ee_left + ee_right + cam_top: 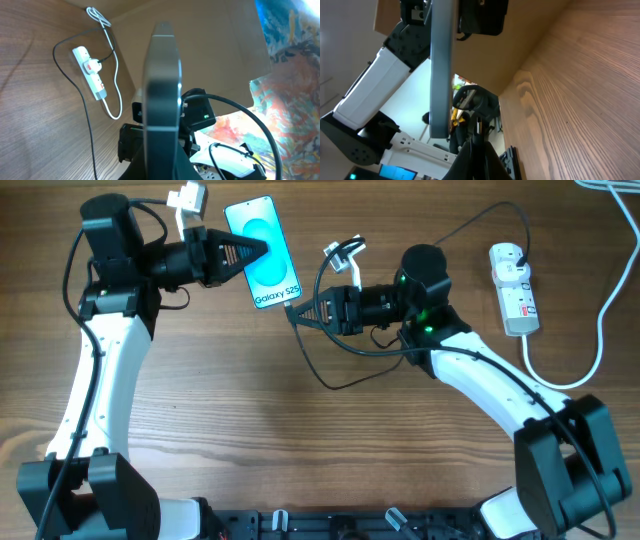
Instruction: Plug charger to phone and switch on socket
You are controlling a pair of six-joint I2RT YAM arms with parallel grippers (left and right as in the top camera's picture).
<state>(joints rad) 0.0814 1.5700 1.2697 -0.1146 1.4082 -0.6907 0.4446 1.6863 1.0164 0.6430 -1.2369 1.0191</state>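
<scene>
The small flat smartphone with the bright cyan screen [262, 252] is gripped by the left claw [250, 250]. The claw's fingers are closed across the phone's width about midway along, and the phone appears to be raised off the brown wooden surface [300, 450]. In both wrist views it is seen edge-on. The right claw [298, 314] is drawn nearly together on the connector end of the long thin black charger cable [478, 220]. It is placed just beside the phone's bottom edge, near the "Galaxy S25" lettering. Whether the tip has entered the port cannot be told from these views.

The step in hand is judged to be the mating of connector and port. For it to be done well, the tip should be centred on the bottom edge and its flat side set parallel to the phone's face. It should then be pushed straight along the phone's length, not at an angle. A firm left grip is needed so that the push is braced and the phone is not twisted. The slack loop lying on the surface under the right arm should be watched, since the connector could be dragged out of line if it snags.

The white elongated power strip [513, 290] lies well apart, at the right, with a white plug with a black cord seated in it. Its red switch [90, 65] is to be pressed only once the connector is judged fully home.
</scene>
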